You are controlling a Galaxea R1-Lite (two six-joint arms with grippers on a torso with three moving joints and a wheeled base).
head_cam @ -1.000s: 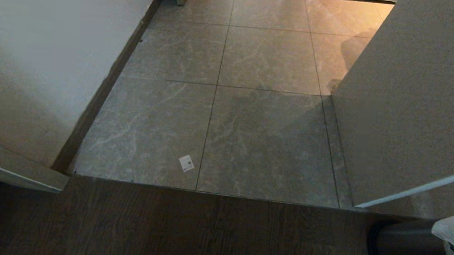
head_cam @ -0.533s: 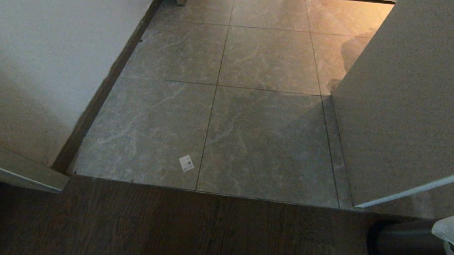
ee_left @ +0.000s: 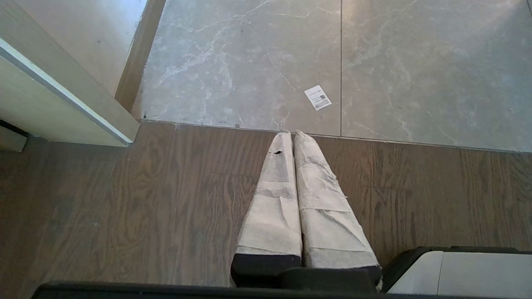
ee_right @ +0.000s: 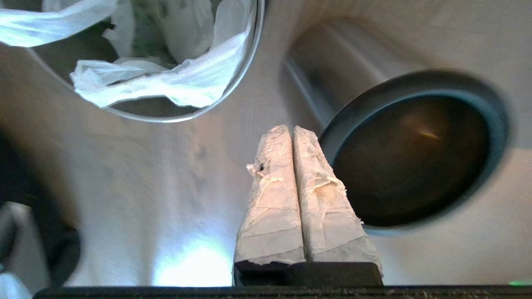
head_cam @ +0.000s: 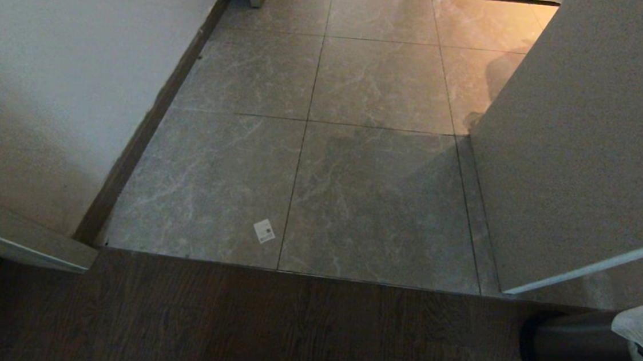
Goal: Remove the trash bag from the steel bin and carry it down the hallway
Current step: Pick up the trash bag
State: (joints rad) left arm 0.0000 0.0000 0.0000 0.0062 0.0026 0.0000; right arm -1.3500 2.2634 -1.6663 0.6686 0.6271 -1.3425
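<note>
Standing on the wood floor [head_cam: 287, 327] near the tile edge, the steel bin [head_cam: 583, 356] is seen with the trash bag [head_cam: 639, 334] draped over its rim. The right tool [ee_right: 291, 129] is clenched empty beside a mirrored bin; the left tool [ee_left: 289, 133] is clenched empty above the wood floor.

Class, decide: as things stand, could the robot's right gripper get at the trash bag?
Probably yes. In the right wrist view the trash bag lies uncovered in an open rim, nothing between it and the right gripper, whose fingers are shut and empty.
</note>
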